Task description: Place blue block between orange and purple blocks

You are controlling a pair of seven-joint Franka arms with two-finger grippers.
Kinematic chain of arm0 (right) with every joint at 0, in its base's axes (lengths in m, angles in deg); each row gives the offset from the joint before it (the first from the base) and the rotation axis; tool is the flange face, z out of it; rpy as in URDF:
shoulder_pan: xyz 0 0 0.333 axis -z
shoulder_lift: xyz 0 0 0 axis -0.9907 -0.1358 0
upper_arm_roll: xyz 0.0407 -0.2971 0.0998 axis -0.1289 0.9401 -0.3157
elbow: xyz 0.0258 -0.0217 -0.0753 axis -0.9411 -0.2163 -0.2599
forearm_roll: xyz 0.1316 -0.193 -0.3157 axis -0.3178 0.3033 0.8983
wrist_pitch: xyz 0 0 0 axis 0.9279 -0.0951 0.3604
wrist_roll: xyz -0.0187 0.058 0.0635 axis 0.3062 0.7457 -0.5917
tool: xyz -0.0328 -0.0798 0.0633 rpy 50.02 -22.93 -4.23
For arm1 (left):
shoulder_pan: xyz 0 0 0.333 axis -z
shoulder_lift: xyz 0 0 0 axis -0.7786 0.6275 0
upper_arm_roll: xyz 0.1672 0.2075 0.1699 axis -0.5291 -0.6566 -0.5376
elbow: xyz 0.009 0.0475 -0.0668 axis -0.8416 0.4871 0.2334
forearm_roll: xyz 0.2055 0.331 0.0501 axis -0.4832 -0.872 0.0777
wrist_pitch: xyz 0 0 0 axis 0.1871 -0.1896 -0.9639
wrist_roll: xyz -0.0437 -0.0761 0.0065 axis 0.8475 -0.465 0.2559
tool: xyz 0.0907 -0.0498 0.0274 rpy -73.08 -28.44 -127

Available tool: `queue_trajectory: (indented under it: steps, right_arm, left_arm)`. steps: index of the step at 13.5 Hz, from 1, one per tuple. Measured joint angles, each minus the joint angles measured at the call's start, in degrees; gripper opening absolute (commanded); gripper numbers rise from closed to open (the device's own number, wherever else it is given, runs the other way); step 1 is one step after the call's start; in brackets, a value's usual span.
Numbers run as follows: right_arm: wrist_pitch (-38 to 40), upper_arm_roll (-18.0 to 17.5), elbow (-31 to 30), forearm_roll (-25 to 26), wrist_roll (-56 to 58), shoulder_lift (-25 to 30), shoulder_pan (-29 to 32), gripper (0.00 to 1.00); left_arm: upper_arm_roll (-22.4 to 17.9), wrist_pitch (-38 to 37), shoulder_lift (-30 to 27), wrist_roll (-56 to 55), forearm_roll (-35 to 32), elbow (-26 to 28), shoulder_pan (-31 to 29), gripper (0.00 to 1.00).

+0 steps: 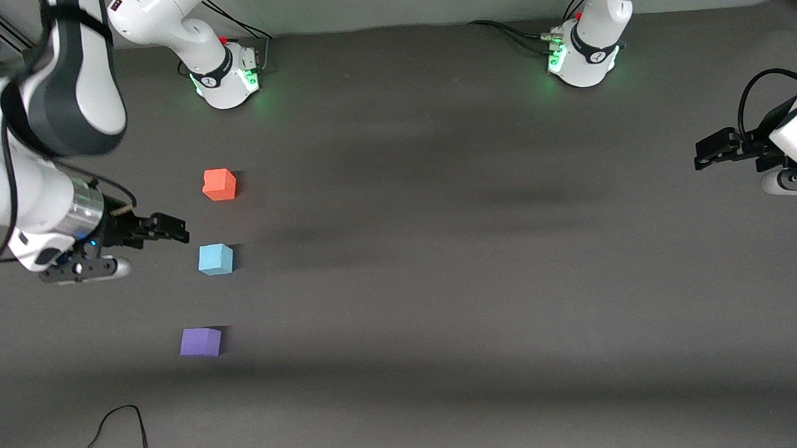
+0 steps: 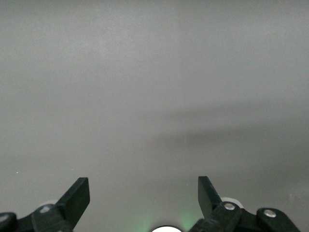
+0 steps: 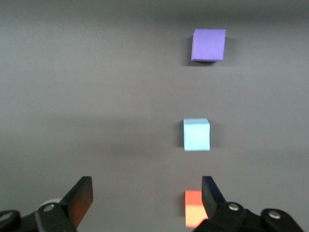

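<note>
The blue block (image 1: 215, 259) sits on the dark table between the orange block (image 1: 219, 184) and the purple block (image 1: 200, 341), in a rough line, apart from both. The orange block is the farthest from the front camera and the purple block the nearest. My right gripper (image 1: 176, 230) is open and empty, up over the table beside the blue and orange blocks, toward the right arm's end. Its wrist view shows the purple block (image 3: 208, 45), the blue block (image 3: 196, 134) and the orange block (image 3: 194, 208) partly hidden by one finger (image 3: 212, 193). My left gripper (image 1: 706, 153) waits open and empty (image 2: 143, 191) at the left arm's end.
The two arm bases (image 1: 227, 77) (image 1: 581, 58) stand along the table's edge farthest from the front camera. A black cable (image 1: 120, 429) loops at the table edge nearest the front camera, toward the right arm's end. The left wrist view shows bare table and a bit of an arm base.
</note>
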Motion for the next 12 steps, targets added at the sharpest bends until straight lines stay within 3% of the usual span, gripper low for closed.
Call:
queue_trajectory:
  steps: [3, 4, 10, 12]
  right_arm:
    - [2.4, -23.2, 0.3, 5.9, -3.1, 7.1, 19.7, 1.00]
    - [3.3, -29.2, -0.1, 6.4, -3.2, 8.8, 25.7, 1.00]
    - [4.2, -43.4, -6.1, 8.4, -3.2, 15.2, 42.7, 1.00]
    - [4.1, -44.3, -6.5, 8.6, -3.3, 15.4, 43.0, 1.00]
  left_arm:
    - [0.0, 0.0, 0.0, 0.0, 0.0, 0.0, 0.0, 1.00]
    - [0.0, 0.0, 0.0, 0.0, 0.0, 0.0, 0.0, 1.00]
    - [0.0, 0.1, 0.0, 0.0, 0.0, 0.0, 0.0, 1.00]
    - [0.0, 0.1, 0.0, 0.0, 0.0, 0.0, 0.0, 1.00]
